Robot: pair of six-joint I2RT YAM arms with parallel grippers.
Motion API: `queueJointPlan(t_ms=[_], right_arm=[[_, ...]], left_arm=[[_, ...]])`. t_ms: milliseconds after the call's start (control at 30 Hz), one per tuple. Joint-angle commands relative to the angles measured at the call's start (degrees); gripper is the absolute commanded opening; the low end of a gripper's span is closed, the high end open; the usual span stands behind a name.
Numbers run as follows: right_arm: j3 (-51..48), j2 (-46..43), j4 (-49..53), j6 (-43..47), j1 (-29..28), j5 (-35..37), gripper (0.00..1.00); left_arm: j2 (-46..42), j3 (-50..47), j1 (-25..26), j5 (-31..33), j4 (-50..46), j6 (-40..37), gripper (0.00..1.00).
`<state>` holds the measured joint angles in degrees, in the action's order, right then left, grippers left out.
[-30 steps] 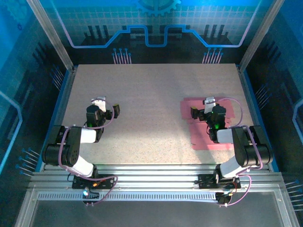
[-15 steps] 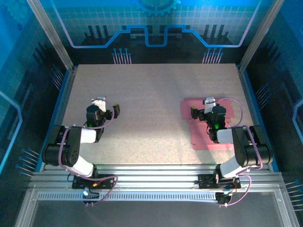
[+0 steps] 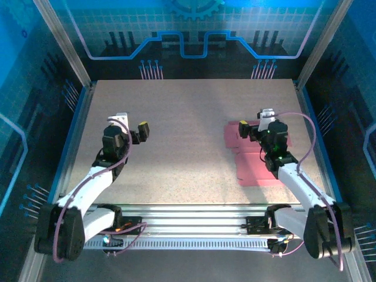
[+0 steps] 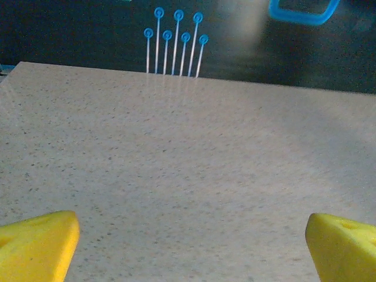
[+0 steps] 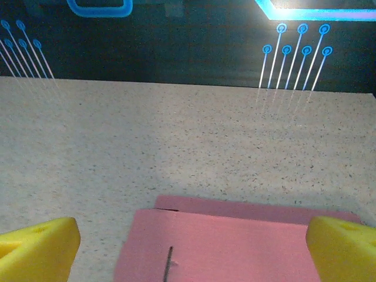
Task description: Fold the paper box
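Note:
The paper box (image 3: 254, 163) lies as a flat pink sheet on the right side of the table, with a slit cut near its far left corner. My right gripper (image 3: 256, 124) hovers over the sheet's far edge, open. In the right wrist view the pink sheet (image 5: 235, 244) fills the space between the yellow fingertips (image 5: 36, 245), and nothing is gripped. My left gripper (image 3: 132, 125) stands open above bare table on the left, far from the sheet. Its yellow fingertips (image 4: 35, 244) are spread wide with only tabletop between them.
The speckled beige table (image 3: 188, 111) stretches between the two arms and to the back. Metal frame posts (image 3: 61, 41) and blue-lit walls border it at the back and sides. An aluminium rail (image 3: 188, 211) runs along the near edge.
Both arms have lifted their grippers nearly straight up. The left gripper has moved slightly toward the back. The right gripper has shifted toward the far edge of the pink sheet. The sheet has not moved.

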<state>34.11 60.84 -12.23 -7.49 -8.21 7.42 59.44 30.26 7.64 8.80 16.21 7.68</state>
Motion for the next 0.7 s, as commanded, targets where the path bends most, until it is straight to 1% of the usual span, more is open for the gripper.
queueJointPlan(t_ms=[0, 133, 200, 300, 367, 500, 600, 667], right_arm=[[4.5, -2.4, 21.6, -10.5, -1.3, 2.5, 1.00], [6.2, -4.3, 30.5, -15.4, -1.6, -0.7, 1.00], [6.6, -4.9, 34.5, -17.1, -1.4, -3.9, 1.00], [6.1, -5.0, 38.4, -18.9, -1.2, -6.9, 1.00], [5.3, -4.7, 40.4, -20.3, -1.1, -7.6, 1.00], [2.8, -2.9, 40.9, -22.9, -1.0, -12.1, 1.00], [0.4, -1.9, 40.1, -24.9, -1.1, -13.0, 1.00], [-0.3, -1.0, 39.9, -25.6, -1.2, -14.0, 1.00]], left_arm=[[-5.5, 2.9, 1.9, -1.5, -17.6, 10.3, 0.99], [-11.2, 2.0, 3.1, -9.9, -23.9, 16.8, 0.99], [-13.9, 0.6, 3.2, -14.0, -26.0, 20.5, 0.99], [-16.6, -1.0, 3.2, -17.2, -28.9, 23.9, 0.99], [-17.9, -1.9, 3.2, -17.4, -30.4, 26.6, 1.00], [-18.0, -3.3, 3.2, -17.2, -32.0, 29.7, 0.99], [-17.3, -3.6, 3.2, -17.3, -32.6, 31.0, 0.99], [-17.0, -3.7, 3.2, -18.4, -32.3, 30.9, 0.99]])
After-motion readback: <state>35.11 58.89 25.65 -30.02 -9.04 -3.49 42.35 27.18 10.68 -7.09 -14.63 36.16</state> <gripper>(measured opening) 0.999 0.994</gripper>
